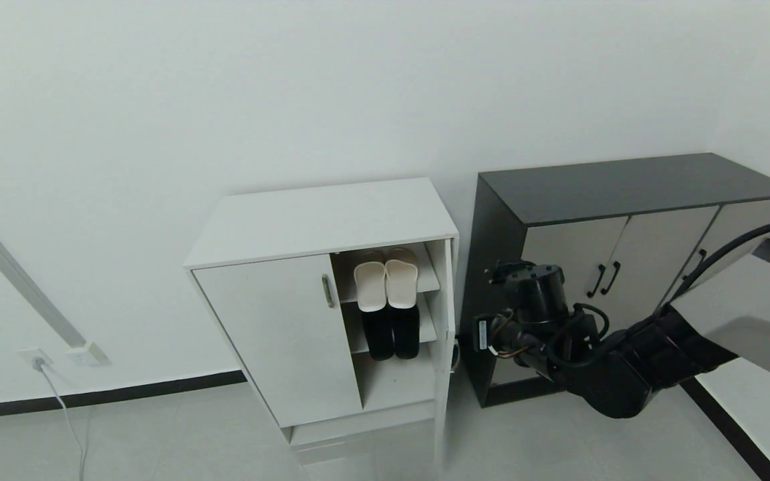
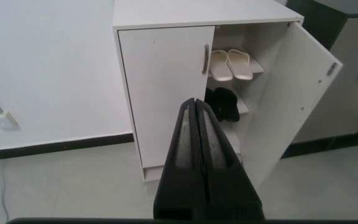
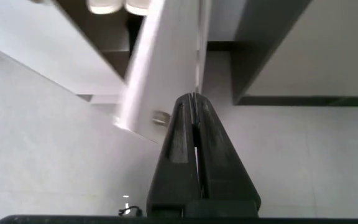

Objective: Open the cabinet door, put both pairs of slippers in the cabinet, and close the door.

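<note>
Closing comes next: your right pincer (image 3: 195,102), pressed together, sits just right of the open cabinet door (image 1: 444,321), on the nearer arm.

We count 2 cabinets, white cabinet (image 1: 325,220) & dark cabinet (image 1: 625,184), plus 2 slipper prs: cream pr (image 1: 385,284), black pr (image 1: 392,334).

the white cabinet (image 1: 321,220) stands upright, its right door (image 2: 297,93) swung open. cream slippers (image 1: 386,284) lie side by side on the upper shelf (image 1: 429,275), black slippers (image 1: 392,332) on the shelf below (image 1: 428,326).
</note>
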Motion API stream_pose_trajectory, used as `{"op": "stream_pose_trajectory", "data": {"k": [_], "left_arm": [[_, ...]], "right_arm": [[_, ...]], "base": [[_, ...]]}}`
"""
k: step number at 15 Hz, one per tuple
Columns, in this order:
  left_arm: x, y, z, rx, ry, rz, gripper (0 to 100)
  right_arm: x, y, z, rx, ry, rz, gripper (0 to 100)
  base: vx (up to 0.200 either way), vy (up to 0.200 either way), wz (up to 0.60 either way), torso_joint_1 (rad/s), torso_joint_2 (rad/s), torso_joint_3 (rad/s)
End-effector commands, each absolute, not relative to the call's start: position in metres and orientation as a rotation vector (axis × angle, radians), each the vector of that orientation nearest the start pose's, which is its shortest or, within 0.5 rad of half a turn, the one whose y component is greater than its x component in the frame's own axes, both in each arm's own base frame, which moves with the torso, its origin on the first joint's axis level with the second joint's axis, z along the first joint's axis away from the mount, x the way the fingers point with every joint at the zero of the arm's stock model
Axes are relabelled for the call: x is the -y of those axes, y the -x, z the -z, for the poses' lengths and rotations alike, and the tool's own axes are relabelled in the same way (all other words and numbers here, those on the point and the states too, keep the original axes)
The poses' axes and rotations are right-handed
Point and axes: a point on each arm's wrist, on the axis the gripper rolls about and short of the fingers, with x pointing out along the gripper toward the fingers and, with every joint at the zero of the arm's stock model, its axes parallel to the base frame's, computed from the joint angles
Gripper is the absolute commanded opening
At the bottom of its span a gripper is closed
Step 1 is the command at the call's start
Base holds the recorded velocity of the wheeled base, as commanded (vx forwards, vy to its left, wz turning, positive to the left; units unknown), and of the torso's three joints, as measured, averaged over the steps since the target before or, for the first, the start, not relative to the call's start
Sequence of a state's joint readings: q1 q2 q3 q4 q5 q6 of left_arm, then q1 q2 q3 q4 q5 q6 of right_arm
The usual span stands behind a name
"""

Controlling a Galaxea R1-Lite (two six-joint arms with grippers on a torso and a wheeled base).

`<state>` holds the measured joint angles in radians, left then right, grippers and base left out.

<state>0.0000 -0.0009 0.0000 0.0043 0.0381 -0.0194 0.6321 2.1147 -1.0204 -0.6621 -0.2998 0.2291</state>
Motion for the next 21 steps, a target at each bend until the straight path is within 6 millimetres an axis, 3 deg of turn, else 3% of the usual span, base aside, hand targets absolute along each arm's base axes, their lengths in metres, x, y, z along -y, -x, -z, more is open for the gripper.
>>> {"op": "stream_pose_trajectory", "data": {"k": [1,7,13,18,21], "left_arm": [[-0.001,0.023,-0.075,-0.004,0.020,-0.038,0],[-0.001,0.023,-0.075,-0.004,0.020,-0.038,0],[-0.001,0.023,-0.075,-0.004,0.020,-0.038,0],[-0.001,0.023,-0.075,-0.004,0.018,-0.038,0],[-0.001,0.023,-0.075,-0.004,0.020,-0.035,0]], "right_arm": [[-0.231,-0.312,-0.102,-0.410,-0.029,-0.308,0],[-0.230,-0.306,-0.102,-0.393,-0.021,-0.336,0],[-0.227,-0.302,-0.107,-0.378,-0.036,-0.370,0],[-0.221,-0.295,-0.098,-0.342,0.005,-0.418,0],[-0.198,-0.292,-0.105,-0.310,0.038,-0.377,0]], "base": [[0.000,0.000,0.00,0.000,0.00,0.000],[0.000,0.000,0.00,0.000,0.00,0.000],[0.000,0.000,0.60,0.002,0.00,0.003],[0.000,0.000,0.00,0.000,0.00,0.000],[0.000,0.000,0.00,0.000,0.00,0.000]]}}
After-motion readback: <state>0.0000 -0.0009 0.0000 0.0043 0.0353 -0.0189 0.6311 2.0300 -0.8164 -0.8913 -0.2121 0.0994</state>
